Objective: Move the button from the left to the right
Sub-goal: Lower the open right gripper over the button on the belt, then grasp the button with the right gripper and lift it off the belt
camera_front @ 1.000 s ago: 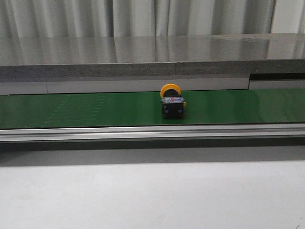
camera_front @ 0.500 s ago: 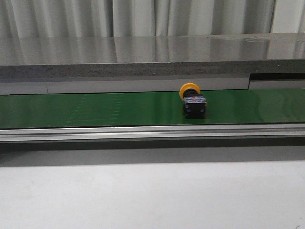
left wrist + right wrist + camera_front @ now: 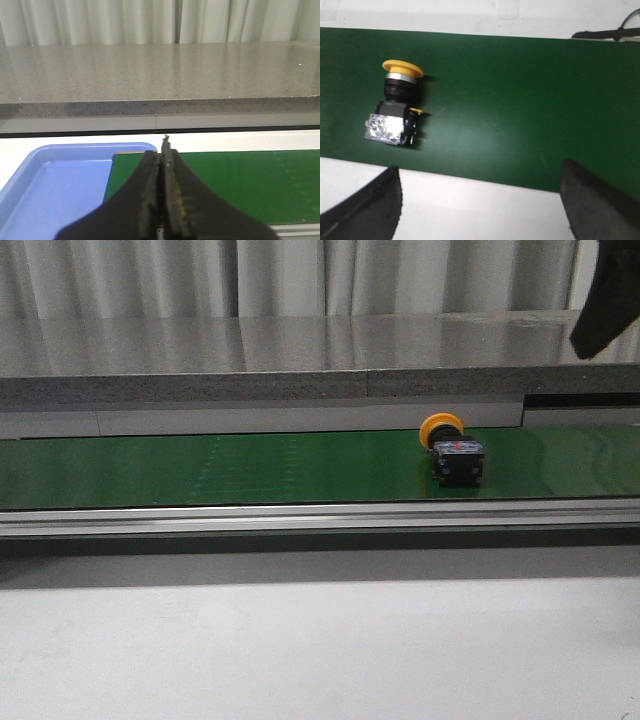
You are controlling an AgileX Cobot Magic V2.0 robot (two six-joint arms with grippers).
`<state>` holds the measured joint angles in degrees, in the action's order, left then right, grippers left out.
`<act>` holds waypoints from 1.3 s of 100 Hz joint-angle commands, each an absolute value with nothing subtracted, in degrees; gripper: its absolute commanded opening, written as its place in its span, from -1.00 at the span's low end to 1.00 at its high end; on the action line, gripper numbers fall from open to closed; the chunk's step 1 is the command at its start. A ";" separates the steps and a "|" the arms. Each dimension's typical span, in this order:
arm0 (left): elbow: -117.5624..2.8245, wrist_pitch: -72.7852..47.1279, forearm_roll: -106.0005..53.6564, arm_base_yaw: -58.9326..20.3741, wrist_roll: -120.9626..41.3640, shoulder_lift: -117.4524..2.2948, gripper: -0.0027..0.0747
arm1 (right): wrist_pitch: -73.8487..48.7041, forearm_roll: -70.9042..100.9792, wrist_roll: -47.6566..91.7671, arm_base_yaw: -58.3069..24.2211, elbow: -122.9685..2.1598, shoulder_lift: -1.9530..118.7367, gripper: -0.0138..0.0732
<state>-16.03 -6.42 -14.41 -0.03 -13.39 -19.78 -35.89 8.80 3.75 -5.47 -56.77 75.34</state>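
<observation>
Front view: one button (image 3: 452, 450) lies on its side on the green belt (image 3: 250, 468), right of centre, yellow cap toward the far edge, black body toward the near rail (image 3: 300, 517). One dark piece of the right arm (image 3: 603, 295) shows at the upper right corner, well apart from the button; it is one of the fingers, tip pointing down.

Left wrist view: left gripper (image 3: 162, 172), two fingers (image 3: 148, 185) pressed together with nothing between them, above the belt's end. One blue tray (image 3: 55, 180) sits just beside that end of the belt.

Right wrist view: right gripper (image 3: 480, 200), two fingers (image 3: 365, 205) wide apart, holding nothing. The button (image 3: 395, 107) lies on the belt nearer one finger, not touched by either. Count: one button, one tray, one belt.
</observation>
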 commanded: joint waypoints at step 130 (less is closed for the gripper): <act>-17.76 -2.05 -15.13 -0.40 -13.20 -20.21 -0.98 | -40.94 2.69 5.51 -9.36 -77.21 99.84 -0.55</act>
